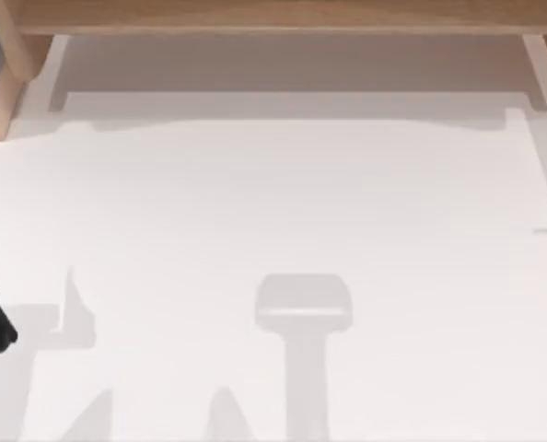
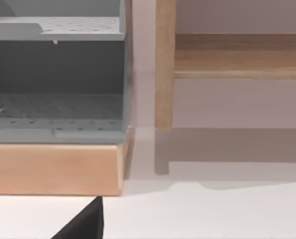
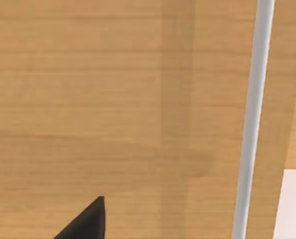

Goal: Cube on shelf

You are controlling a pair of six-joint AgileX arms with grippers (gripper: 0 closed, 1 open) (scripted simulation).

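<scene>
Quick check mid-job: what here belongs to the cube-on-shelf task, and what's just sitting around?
Job:
- shelf, along the table's far edge
- right claw, over wooden boards
- left claw, near the shelf's left support

Just there:
- grey rack
- white table

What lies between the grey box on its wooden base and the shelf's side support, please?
Only a bare strip of white table, in the left wrist view; the grey box and the shelf stand apart.

The overhead camera looks straight down on the plain white desk [image 1: 283,203], the long light-brown wooden shelf [image 1: 283,14] along its far edge. The left wrist camera sits low, facing that shelf's pale upright support [image 2: 164,64]. The right wrist camera hangs close over wood-grain board [image 3: 88,99]
</scene>
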